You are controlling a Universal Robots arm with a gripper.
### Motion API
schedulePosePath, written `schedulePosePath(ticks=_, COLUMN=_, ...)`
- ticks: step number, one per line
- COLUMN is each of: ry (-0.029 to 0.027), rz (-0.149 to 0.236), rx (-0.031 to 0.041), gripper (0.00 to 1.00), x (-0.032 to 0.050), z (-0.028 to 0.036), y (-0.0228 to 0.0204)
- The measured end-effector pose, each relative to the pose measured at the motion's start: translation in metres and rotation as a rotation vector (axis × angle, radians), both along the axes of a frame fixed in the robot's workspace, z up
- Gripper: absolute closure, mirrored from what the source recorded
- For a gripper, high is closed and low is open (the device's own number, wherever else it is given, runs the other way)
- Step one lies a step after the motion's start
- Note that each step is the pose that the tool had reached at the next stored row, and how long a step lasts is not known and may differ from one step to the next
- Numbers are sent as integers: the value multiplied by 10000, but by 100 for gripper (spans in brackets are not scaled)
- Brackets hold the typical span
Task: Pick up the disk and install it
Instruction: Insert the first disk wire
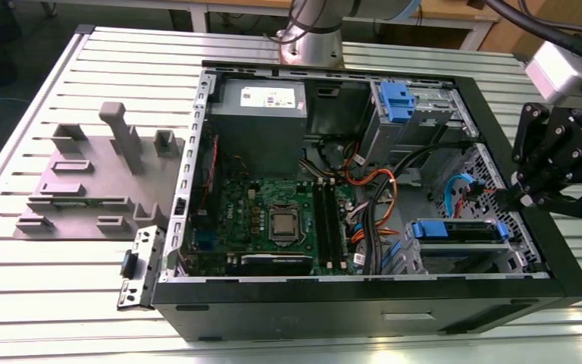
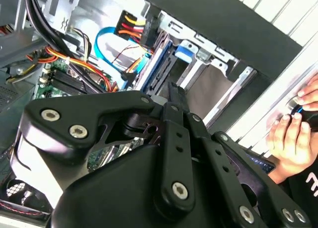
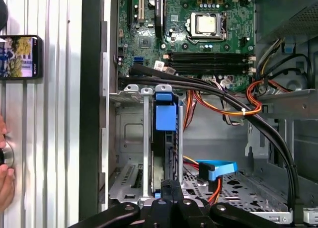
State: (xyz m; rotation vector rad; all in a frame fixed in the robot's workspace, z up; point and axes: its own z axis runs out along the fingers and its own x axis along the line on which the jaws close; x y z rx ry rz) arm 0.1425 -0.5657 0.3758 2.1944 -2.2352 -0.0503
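Hovering at the exterior view's right edge of the open computer case [image 1: 372, 303], the black gripper [image 1: 533, 199] hangs over the case's right wall, beside the near-right drive cage [image 1: 460, 250]; fingertips reach down toward the interior; they are pressed together.

The disk [image 1: 458, 230] sits in that near-right drive cage, its blue end tab [image 3: 165, 111] facing the motherboard [image 1: 270, 220]; in the first wrist view the drive stands on edge between the silver rails of the cage, the gripper's black fingers [image 3: 171, 198] lined up directly over its outer end, very close or touching; contact not resolvable.

Second blue caddy [image 1: 396, 102] sits in the far-right bay, apart from the gripper; grey power supply [image 1: 263, 114] with white label occupies the far-left corner of the case; orange and black cables [image 1: 372, 189] run between motherboard and drive bays; a blue flat cable [image 3: 218, 169] lies on the perforated floor beside the cage.

Case rests on a white slatted table [image 1: 58, 250]; grey fixture block [image 1: 99, 182] lies to the exterior view's left of the case; a person's hand [image 2: 293, 133] rests on the table in the second wrist view; a phone [image 3: 20, 56] lies on the slats nearby in the first wrist view.
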Motion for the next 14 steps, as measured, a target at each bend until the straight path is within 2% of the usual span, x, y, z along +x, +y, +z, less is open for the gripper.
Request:
schedulePosePath(ticks=5, ry=1, rz=11, rx=0, gripper=89, x=5, z=-26, y=85)
schedulePosePath(ticks=8, ry=0, rz=29, rx=-7, gripper=89, x=7, z=-58, y=122)
schedulePosePath(ticks=10, ry=1, rz=85, rx=-6, gripper=89, x=9, z=-81, y=129)
schedulePosePath(ticks=14, ry=1, rz=471, rx=-11, gripper=89, x=19, z=-94, y=129)
